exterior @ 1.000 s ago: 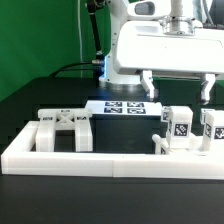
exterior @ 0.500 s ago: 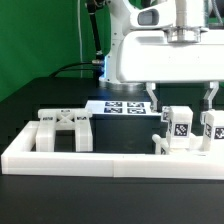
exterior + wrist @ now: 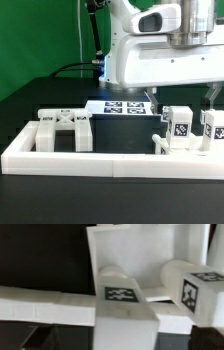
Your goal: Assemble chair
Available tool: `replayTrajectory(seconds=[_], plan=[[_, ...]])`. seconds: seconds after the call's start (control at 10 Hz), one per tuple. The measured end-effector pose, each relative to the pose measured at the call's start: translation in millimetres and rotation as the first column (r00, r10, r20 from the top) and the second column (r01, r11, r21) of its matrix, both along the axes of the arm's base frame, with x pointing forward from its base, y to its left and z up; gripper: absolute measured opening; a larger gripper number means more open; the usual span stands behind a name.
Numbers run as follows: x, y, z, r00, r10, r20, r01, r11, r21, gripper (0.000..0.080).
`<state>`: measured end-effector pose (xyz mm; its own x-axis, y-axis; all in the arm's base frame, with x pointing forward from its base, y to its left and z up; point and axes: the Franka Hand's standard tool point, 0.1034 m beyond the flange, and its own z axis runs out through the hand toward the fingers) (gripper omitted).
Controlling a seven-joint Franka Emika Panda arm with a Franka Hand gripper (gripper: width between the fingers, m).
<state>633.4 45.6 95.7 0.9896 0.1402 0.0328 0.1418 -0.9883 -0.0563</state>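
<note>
Trouble from here would most likely come from a misjudged descent. The pincer [image 3: 181, 97] hangs released, jaws spread wide and holding nothing, just above the nearer tagged block [image 3: 178, 128]. A second tagged block [image 3: 213, 128] stands just beside that one. If the fingers come down off-centre, one could land on top of a block or wedge between the two. That could tip a piece or shove it against the low wall [image 3: 110, 160] in front. The wrist view shows the chair pieces crowded close under the pincer, so I judge there is little room for a finger to slip in cleanly. The cross-braced frame [image 3: 65, 130], another chair part, sits well off to the pincer's side and looks out of harm's way. Compared with a second ago, the hand has dropped lower over the blocks and drifted a little toward the exterior view's right. The jaws are as wide as before, and no chair part has shifted.
</note>
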Motion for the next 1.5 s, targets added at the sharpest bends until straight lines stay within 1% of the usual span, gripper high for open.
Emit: replayTrajectory(seconds=[0.1, 0.4, 0.6, 0.7, 0.8, 0.9, 1.0, 1.1, 1.2, 1.3, 1.4, 1.5], plan=[[0.7, -3.4, 0.3, 1.0, -0.005, 0.001, 0.005, 1.0, 0.0, 0.0649], [1.0, -3.8, -3.5, 1.0, -0.005, 0.014, 0.005, 1.0, -0.002, 0.0649], [1.0, -3.8, -3.5, 0.999, -0.038, 0.012, 0.038, 0.999, 0.0, 0.038], [1.2, -3.8, -3.4, 0.999, -0.036, 0.013, 0.036, 0.999, 0.0, 0.0286], [1.1, -2.7, -3.4, 0.995, -0.101, 0.008, 0.1, 0.995, 0.007, 0.0287], [0.8, -1.6, -3.6, 0.977, -0.214, 0.0, 0.214, 0.977, 0.011, 0.0287], [0.7, -0.2, -3.9, 0.959, -0.282, 0.002, 0.282, 0.959, 0.014, 0.0287], [-0.9, 4.8, -4.0, 0.903, -0.43, -0.007, 0.43, 0.903, 0.018, 0.0287], [-0.7, 6.5, -4.2, 0.858, -0.514, -0.01, 0.514, 0.857, 0.02, 0.0287], [-0.6, 7.0, -4.3, 0.794, -0.608, -0.017, 0.608, 0.793, 0.022, 0.0287], [-1.1, 8.0, -4.6, 0.671, -0.741, -0.03, 0.742, 0.671, 0.019, 0.0288], [-1.5, 9.0, -4.7, 0.619, -0.785, -0.035, 0.785, 0.619, 0.016, 0.0289]])
